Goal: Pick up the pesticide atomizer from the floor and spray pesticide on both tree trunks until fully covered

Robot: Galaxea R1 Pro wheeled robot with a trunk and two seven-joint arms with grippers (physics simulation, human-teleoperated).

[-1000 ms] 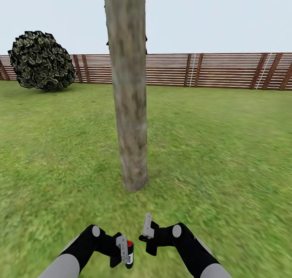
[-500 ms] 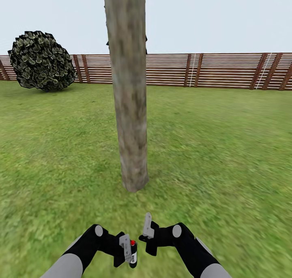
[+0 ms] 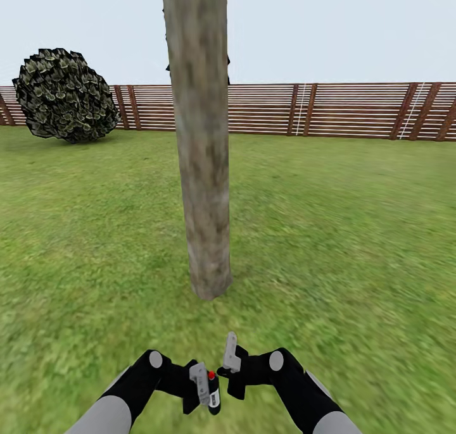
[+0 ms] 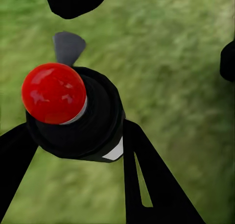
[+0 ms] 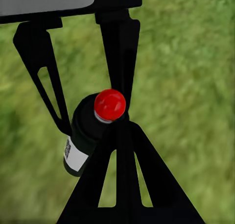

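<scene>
**Bottle drifts right in the left gripper while the tree stands ahead**

The lawn (image 3: pixel 354 231) spreads wide and green to a brown slatted fence (image 3: pixel 354 108) at the back, with a round dark bush (image 3: pixel 63 95) at the far left. None of these has shifted over the last second, so the camera has held its place.

The tree trunk (image 3: pixel 201 136) rises straight and bare, mottled grey-brown, just ahead of both grippers and a little beyond their tips. It is far wider than either one.

The right arm reaches in from the lower right. Its gripper (image 3: pixel 230 353) points up toward the trunk base and sits where it was a second ago; its jaws are pressed together.

The left gripper (image 3: pixel 206 386) has slid toward the right one since the earlier pictures, and the two are now close together. Its jaws pinch the spray bottle (image 3: pixel 214 393), with one dark finger on each side of the body in the left wrist view. The bottle (image 4: pixel 78 116) stands upright between them, its red tip (image 4: pixel 54 92) uppermost. In the right wrist view the bottle (image 5: pixel 90 136) shows its pale label (image 5: pixel 74 155) low on the side, gripped between the left gripper's fingers (image 5: pixel 41 67).
</scene>
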